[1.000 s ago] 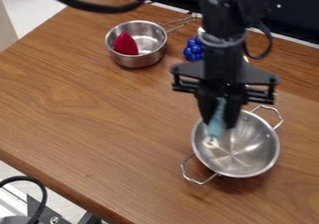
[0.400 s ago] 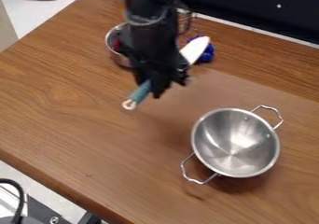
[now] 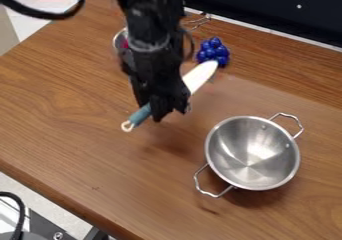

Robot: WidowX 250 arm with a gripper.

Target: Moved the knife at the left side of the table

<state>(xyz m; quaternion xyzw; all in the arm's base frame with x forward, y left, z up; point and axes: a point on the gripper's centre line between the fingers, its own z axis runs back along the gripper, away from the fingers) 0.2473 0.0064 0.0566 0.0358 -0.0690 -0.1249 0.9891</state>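
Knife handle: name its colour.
Teal-blue, with a whitish loop at its end, seen best in the camera view.

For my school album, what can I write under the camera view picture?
Black gripper holding a knife near a metal pot.

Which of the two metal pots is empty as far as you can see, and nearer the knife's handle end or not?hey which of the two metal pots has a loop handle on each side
The right-hand pot, nearer the camera, its loops opposite each other; the other pot sits partly behind the arm.

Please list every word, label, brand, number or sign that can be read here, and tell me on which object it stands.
None that I can read: no legible text on the knife, the two-handled metal pot, the blue grapes or the table.
The small pale dots on the black panel form no letters or numbers.
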